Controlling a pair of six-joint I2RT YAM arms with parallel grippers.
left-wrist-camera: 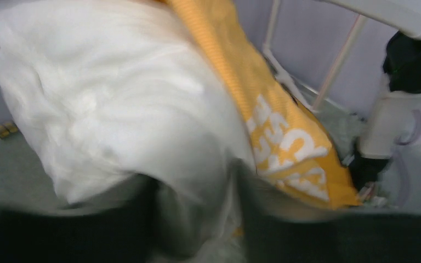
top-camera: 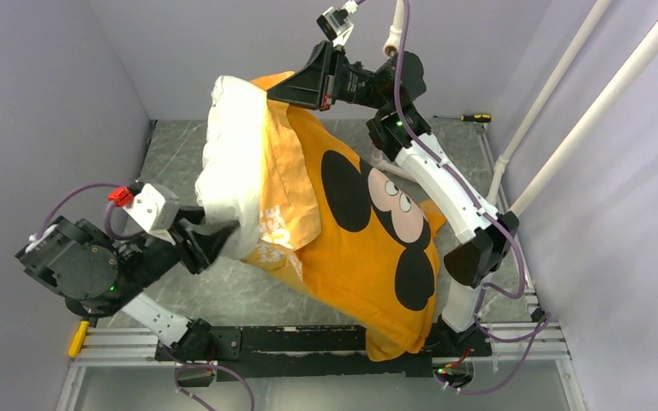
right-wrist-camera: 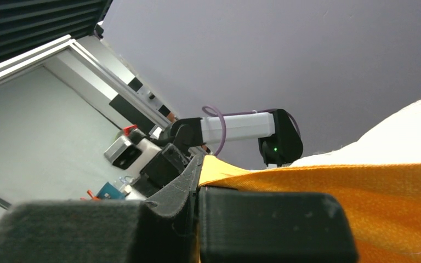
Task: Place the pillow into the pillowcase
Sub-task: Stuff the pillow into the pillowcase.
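1. Orange-yellow fabric is covering most of the pillow: the pillowcase point(top-camera: 351, 248) is hanging aslant above the counter point(top-camera: 240, 295), and the pillow point(top-camera: 223, 163) is sticking out white at its far-left open end.
2. Your right jaws are clamping together on the pillowcase's hem at the far side, holding that mouth up.
3. Your left jaws are opening at the pillow's bare near corner. The wrist view is blurring, yet white fabric is sitting between them.
4. You are risking a pull-out, I judge: dragging that corner toward you would be drawing the pillow out rather than deeper in.
5. You are also risking a slip at the hem. A hard push could be tearing that thin bite loose, dropping the mouth over the white end.
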